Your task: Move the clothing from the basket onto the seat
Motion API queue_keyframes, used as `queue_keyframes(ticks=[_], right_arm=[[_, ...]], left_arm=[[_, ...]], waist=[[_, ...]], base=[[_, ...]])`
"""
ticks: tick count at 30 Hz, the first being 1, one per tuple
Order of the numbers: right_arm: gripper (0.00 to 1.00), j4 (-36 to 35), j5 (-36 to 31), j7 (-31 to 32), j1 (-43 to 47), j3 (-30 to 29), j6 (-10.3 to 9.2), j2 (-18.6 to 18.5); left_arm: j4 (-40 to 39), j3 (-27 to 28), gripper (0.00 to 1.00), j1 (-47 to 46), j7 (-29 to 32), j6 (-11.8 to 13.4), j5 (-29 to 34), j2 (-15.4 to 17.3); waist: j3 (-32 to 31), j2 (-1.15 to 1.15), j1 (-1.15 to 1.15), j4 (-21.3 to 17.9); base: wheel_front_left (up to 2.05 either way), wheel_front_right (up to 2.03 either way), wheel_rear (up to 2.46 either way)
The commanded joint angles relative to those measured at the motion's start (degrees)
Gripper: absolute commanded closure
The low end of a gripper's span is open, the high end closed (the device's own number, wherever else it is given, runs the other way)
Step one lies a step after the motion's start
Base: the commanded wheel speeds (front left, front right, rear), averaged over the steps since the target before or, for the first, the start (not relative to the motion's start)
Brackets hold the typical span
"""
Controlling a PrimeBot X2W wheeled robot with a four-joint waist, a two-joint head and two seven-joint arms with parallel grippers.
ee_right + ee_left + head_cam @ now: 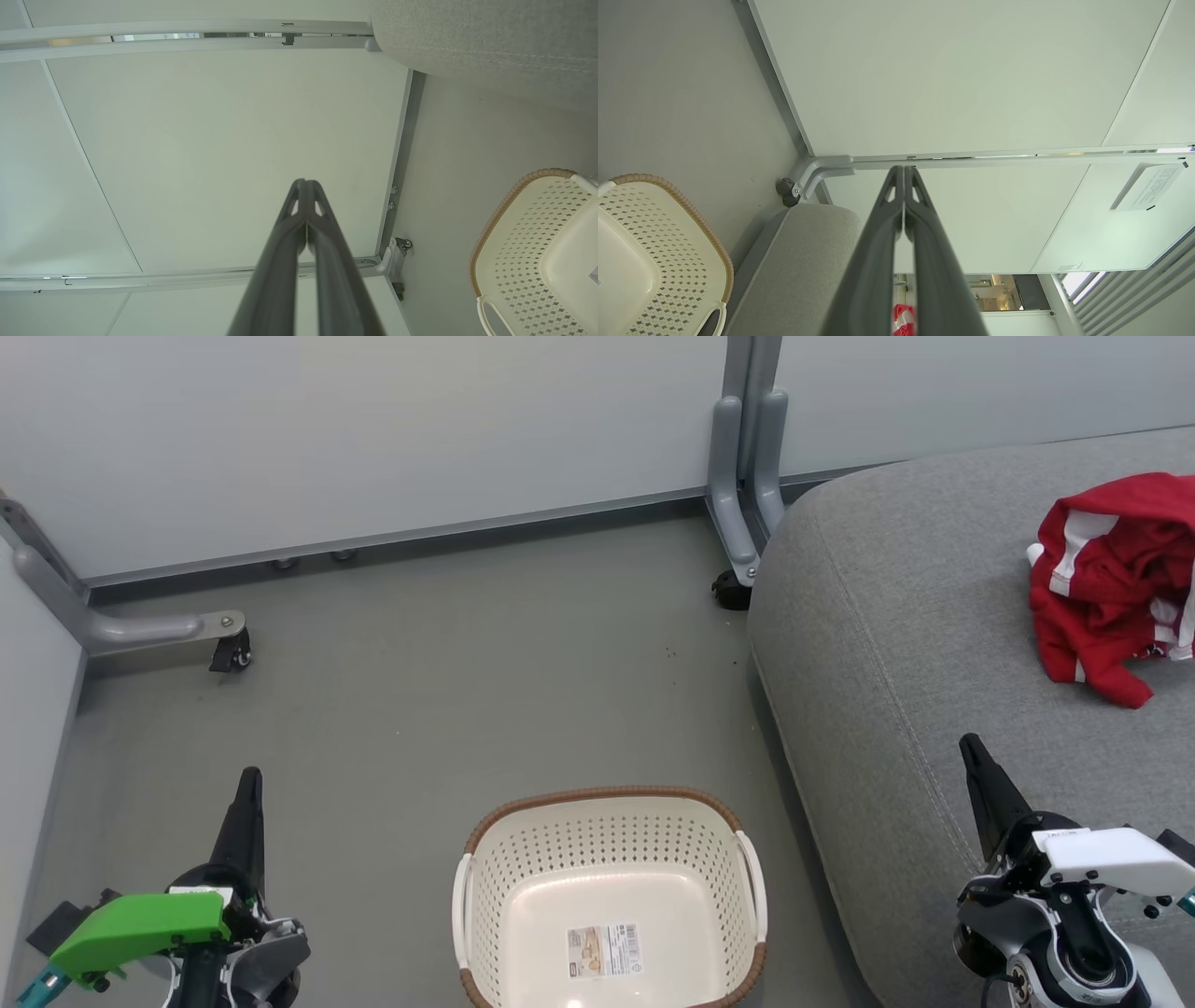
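Evidently the transfer step is looking not yet done. The basket (pixel 607 840) is sitting on the floor (pixel 420 691) w/ its inside bare, the paper label (pixel 604 950) showing on its bottom. The clothing (pixel 1111 579) is lying in a crumpled red-and-white heap on the seat (pixel 915 616), well to the right of the basket and farther back than it. The basket's nearest strip is running off the head view's bottom edge, so I'm not ruling out something tucked there, though nothing red is peeking out.

Judging from that, the next move is prob. grasping the clothing on the seat, then carrying it into the basket. For that, a claw will be needing to open, dip down to the heap and pinch loose fabric w/o snagging the seat.

The left claw (pixel 247 803) is hovering to the left of the basket, apart from it, fingers pressed together tip to tip and gripping nothing (the left wrist view is showing the two dark fingers meeting along their length). The right claw (pixel 978 770) is hovering to the right of the basket, above the seat's near edge, likewise closed tight and empty. Neither is touching the basket, and the right one is sitting well short of the clothing.
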Motion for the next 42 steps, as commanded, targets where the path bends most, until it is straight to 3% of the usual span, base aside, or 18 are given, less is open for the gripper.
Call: queue_keyframes(ticks=[1,42], right_arm=[[1.00,0.19,1.22,0.43,-0.80,-0.28,0.02,0.06],[1.00,0.23,0.20,1.11,-0.73,-1.06,0.02,0.60]], left_arm=[[0.20,0.27,1.00,-1.30,0.22,-0.37,-1.22,0.42],[0.15,0.30,1.00,-1.16,0.30,-0.37,-0.95,0.35]], waist=[[0.08,0.00,0.00,0.08],[0.09,0.00,0.00,0.10]], base=[[0.00,0.00,0.00],[0.00,0.00,0.00]])
